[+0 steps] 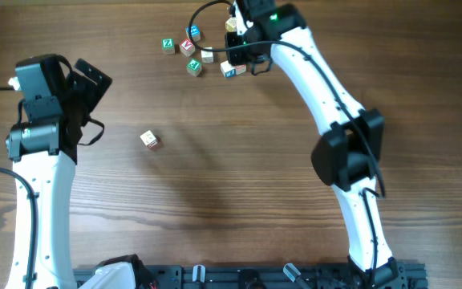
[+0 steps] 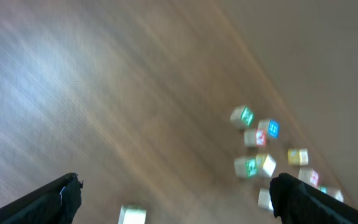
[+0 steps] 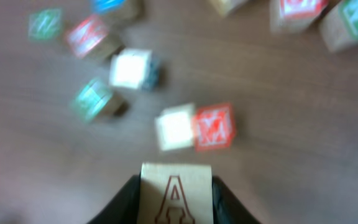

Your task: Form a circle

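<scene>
Two grippers: the right gripper (image 3: 176,186) clenches a pale A cube (image 3: 176,198) at bottom centre of its wrist view; the left gripper (image 2: 176,186) hangs released.

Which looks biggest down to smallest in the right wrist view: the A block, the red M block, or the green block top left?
1. A block: largest, though it is nearest the camera, so true size is unsure.
2. red M block.
3. green block: smallest, farthest and blurred.
</scene>
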